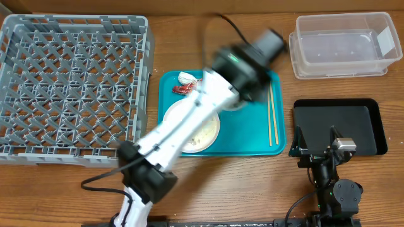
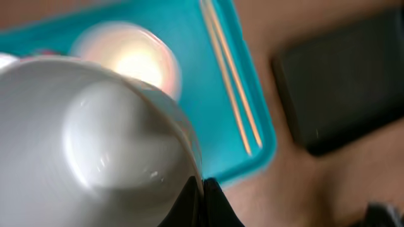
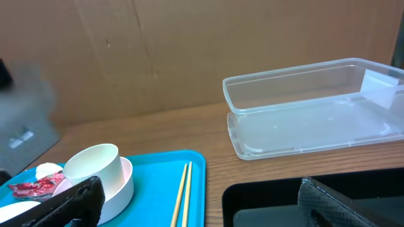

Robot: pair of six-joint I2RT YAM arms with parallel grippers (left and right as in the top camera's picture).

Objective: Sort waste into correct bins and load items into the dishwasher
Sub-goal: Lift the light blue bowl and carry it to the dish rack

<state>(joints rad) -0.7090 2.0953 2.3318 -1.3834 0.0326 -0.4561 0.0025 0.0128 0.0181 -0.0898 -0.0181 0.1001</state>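
The pale bowl (image 2: 113,139) fills the left wrist view, raised above the back right part of the teal tray (image 1: 252,135), and the left gripper (image 2: 202,202) is clamped on its rim with its fingers pressed close together. Below it on the tray a white cup (image 3: 95,165) leans tilted inside the second bowl (image 3: 123,186). Just beside those, toward the tray's back left corner, lie the red wrapper (image 1: 183,89) and the white tissue (image 1: 186,77). The large plate (image 1: 205,135), smeared with pale food, sits on the tray's left half, partly hidden under the blurred left arm. The chopsticks (image 1: 273,116) lie side by side along the tray's right edge. The tray sits mid-desk. The grey dish rack (image 1: 69,82) takes up the desk's back left corner, the clear tub (image 1: 341,47) the back right corner, and the black tray (image 1: 338,126) lies near the right edge in front of the tub. The right gripper (image 1: 315,144) hangs at the black tray's front left corner, its fingers wide apart and holding nothing.
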